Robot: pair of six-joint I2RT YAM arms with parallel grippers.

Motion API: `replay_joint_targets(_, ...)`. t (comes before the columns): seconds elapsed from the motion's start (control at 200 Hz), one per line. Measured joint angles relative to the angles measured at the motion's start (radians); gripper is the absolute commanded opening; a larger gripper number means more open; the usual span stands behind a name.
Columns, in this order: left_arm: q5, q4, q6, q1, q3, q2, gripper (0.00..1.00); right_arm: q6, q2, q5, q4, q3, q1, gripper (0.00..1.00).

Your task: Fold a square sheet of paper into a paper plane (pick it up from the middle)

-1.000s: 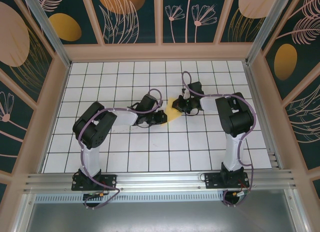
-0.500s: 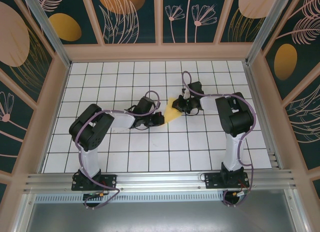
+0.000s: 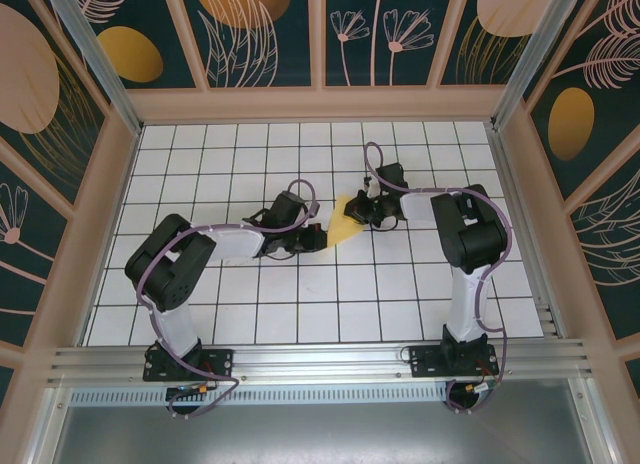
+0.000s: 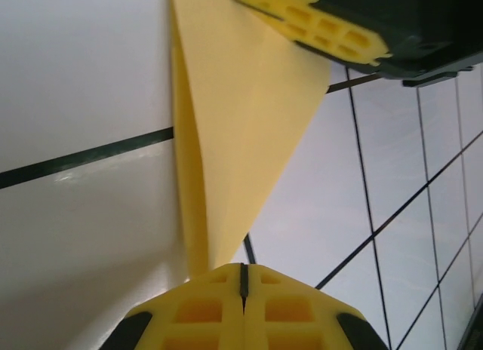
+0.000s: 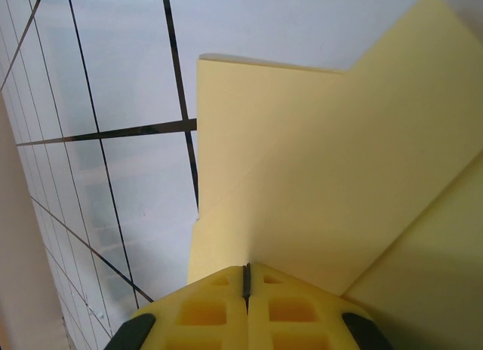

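Top view: yellow paper (image 3: 345,229) at the middle of the table (image 3: 200,164), between left gripper (image 3: 318,240) and right gripper (image 3: 362,214).
Left wrist: left gripper (image 4: 243,278) clenched on the paper's (image 4: 234,139) narrow end.
Right wrist: right gripper (image 5: 245,278) pinching the paper's (image 5: 339,184) folded edge.

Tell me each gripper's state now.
Left gripper: closed, pinching the paper.
Right gripper: closed on the same paper.
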Motion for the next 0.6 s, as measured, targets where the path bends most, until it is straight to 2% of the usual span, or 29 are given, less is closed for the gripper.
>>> replay_joint_targets(0.6, 0.008, -0.034, -0.01, 0.0, 0.035, 0.073, 0.02, 0.0, 0.008, -0.018, -0.014, 0.011, -0.005, 0.06)
